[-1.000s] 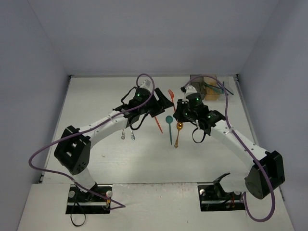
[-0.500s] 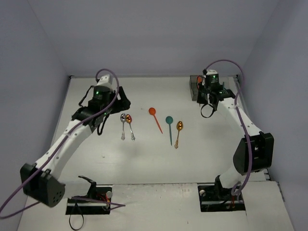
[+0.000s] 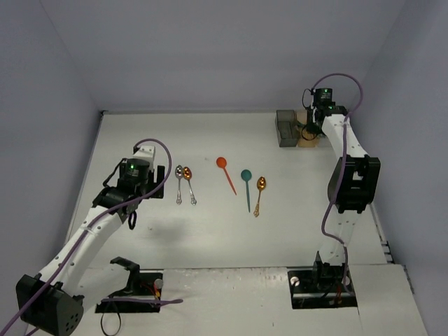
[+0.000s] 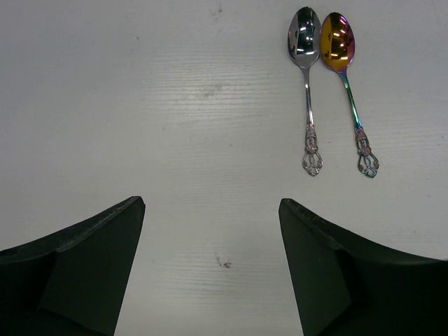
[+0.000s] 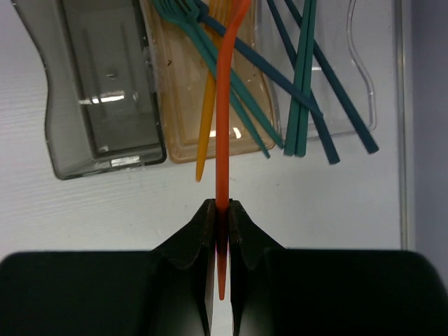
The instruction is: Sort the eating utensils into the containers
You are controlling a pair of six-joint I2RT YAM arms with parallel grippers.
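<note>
The orange utensil (image 5: 222, 140), a slim, smooth plastic piece whose head runs out of the wrist view, is pinched by its handle end in the right gripper (image 5: 221, 210), the jaws closed tight on it, and it hangs lengthwise over the orange-tan bin (image 5: 178, 84). To finish this placement well, the arm should probably lower until the shaft lies along the bin's long axis, clear of the near rim, before letting go, since a thin springy handle could tip out over the edge. That bin already holds a teal fork (image 5: 210, 49). Beside it stand the dark grey bin (image 5: 105, 77), glossy and bare inside, and the clear bin (image 5: 343, 42) with long teal and blue-grey chopsticks (image 5: 301, 77) jutting over its rim. Far across the pale matte desk (image 4: 140, 105), the left gripper (image 4: 210, 210) hovers wide open and empty near a mirror-bright silver spoon (image 4: 306, 84) and a gold spoon (image 4: 346, 77) with ornate handles.
</note>
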